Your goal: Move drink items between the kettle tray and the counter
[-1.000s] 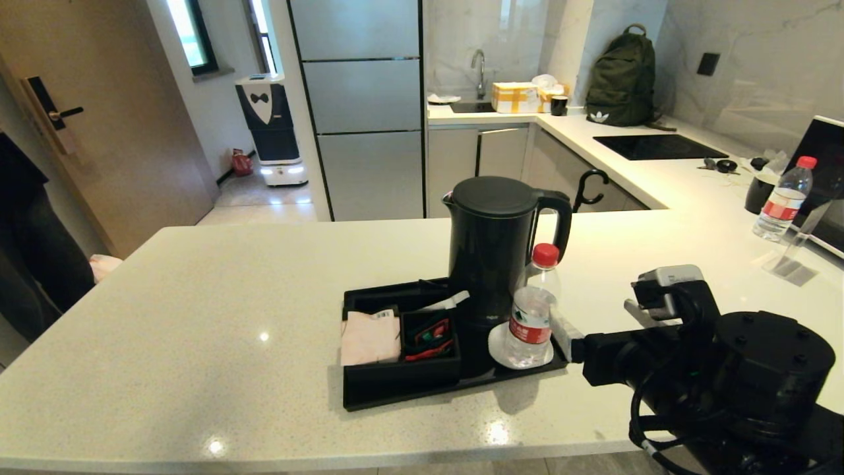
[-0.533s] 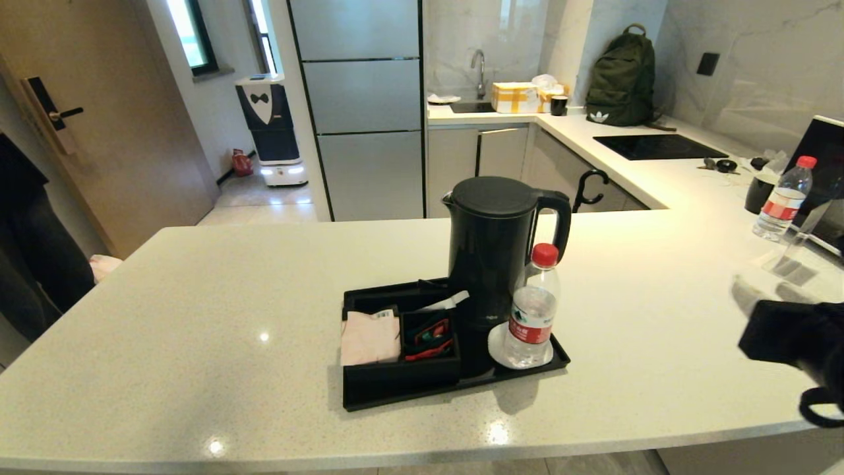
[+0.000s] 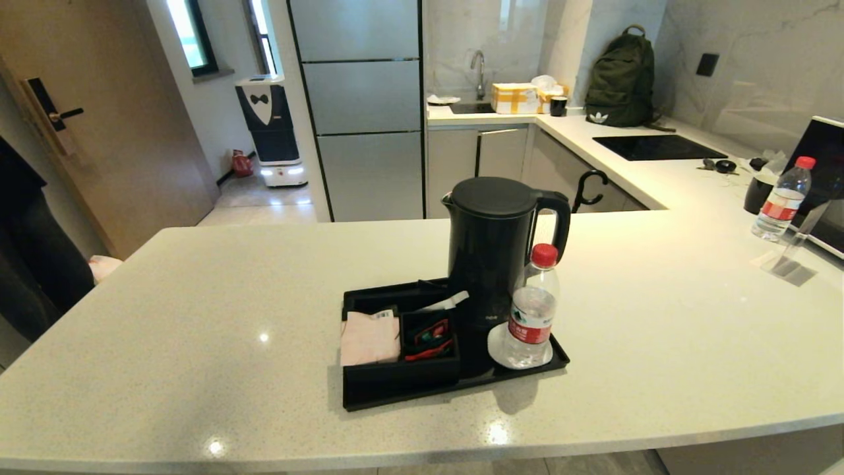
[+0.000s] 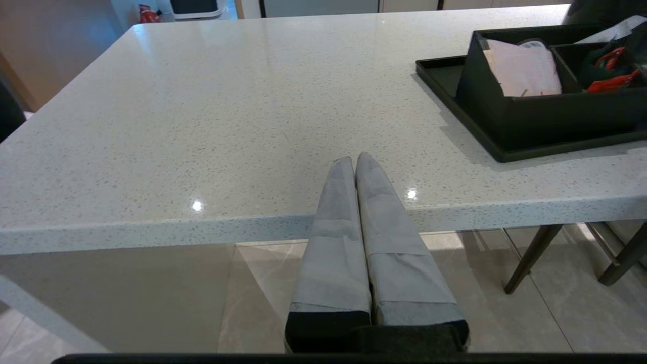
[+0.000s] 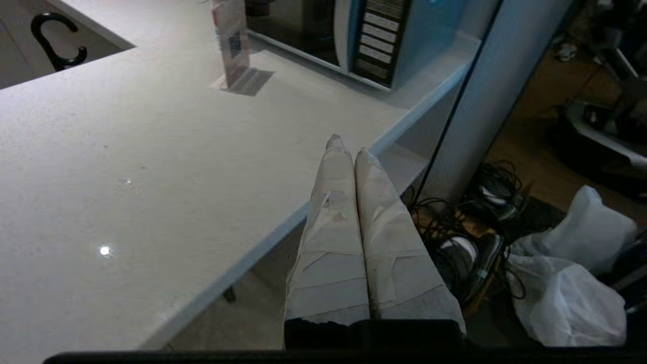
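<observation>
Two drink items upright on tray: kettle (image 3: pixel 493 251), bottle (image 3: pixel 531 309), cap up.

Bright overhead glints dot the glossy counter (image 3: pixel 198 316); the right wrist view is dimmer.

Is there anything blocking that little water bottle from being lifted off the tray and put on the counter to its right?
Nothing visible does. The water bottle stands at the tray's right end on the white coaster; the kettle is behind it, and the counter beside it lies bare. Both hands are off the counter.
</observation>
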Robot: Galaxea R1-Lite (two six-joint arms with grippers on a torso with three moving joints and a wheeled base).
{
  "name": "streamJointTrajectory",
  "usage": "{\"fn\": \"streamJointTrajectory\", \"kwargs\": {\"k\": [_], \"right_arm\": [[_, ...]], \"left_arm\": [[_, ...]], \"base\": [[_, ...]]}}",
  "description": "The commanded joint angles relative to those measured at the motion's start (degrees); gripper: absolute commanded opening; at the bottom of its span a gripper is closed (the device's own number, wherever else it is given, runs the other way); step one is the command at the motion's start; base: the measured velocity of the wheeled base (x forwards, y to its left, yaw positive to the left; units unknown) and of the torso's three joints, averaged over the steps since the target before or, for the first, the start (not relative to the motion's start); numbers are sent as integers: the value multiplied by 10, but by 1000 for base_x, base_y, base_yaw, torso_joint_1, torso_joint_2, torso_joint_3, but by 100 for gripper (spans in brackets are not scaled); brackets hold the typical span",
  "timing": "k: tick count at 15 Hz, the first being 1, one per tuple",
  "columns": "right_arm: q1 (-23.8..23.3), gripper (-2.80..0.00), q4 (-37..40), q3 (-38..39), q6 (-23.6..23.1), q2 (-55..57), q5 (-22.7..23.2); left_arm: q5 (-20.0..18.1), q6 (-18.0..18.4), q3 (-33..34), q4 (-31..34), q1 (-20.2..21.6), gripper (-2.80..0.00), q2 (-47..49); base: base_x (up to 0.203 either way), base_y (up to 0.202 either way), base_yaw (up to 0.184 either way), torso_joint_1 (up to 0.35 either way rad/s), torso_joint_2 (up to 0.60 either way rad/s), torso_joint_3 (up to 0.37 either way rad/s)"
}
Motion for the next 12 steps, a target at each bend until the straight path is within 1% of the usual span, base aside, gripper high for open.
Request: {"fn": "streamJointTrajectory", "kwargs": {"k": [1,2,3,4,5,6,7,8,9,10,11,12], "right_arm": [[-22,-280,74,3,-17,-183,13],[-27,-280,108,5,-28,-218,25],[-28,-280,123,11,-29,-241,58],[-29,-280,120,26,-26,-264,138],[-30,-280,114,45,-22,-287,242],[-31,-280,91,79,-21,-296,301],[-31,-280,50,137,-20,-302,323],[-31,-280,-11,202,-20,-305,348],[-32,-280,-66,251,-20,-308,379],[-32,-280,-79,274,-21,-310,415],[-32,-280,-62,275,-24,-312,482],[-32,-280,-20,271,-26,-313,516]], "left_arm": [[0,0,0,0,0,-280,1],[0,0,0,0,0,-280,1],[0,0,0,0,0,-280,1],[0,0,0,0,0,-280,1],[0,-1,0,0,0,-280,1],[0,0,0,0,0,-280,1],[0,0,0,0,0,-280,1],[0,-1,0,0,0,-280,1],[0,0,0,0,0,-280,1],[0,0,1,0,0,-280,1],[0,0,0,0,0,-280,1],[0,-1,0,0,0,-280,1]], "base": [[0,0,0,0,0,0],[0,0,0,0,0,0],[0,0,0,0,0,0],[0,0,0,0,0,0],[0,0,0,0,0,0],[0,0,0,0,0,0],[0,0,0,0,0,0],[0,0,0,0,0,0],[0,0,0,0,0,0],[0,0,0,0,0,0],[0,0,0,0,0,0],[0,0,0,0,0,0]]}}
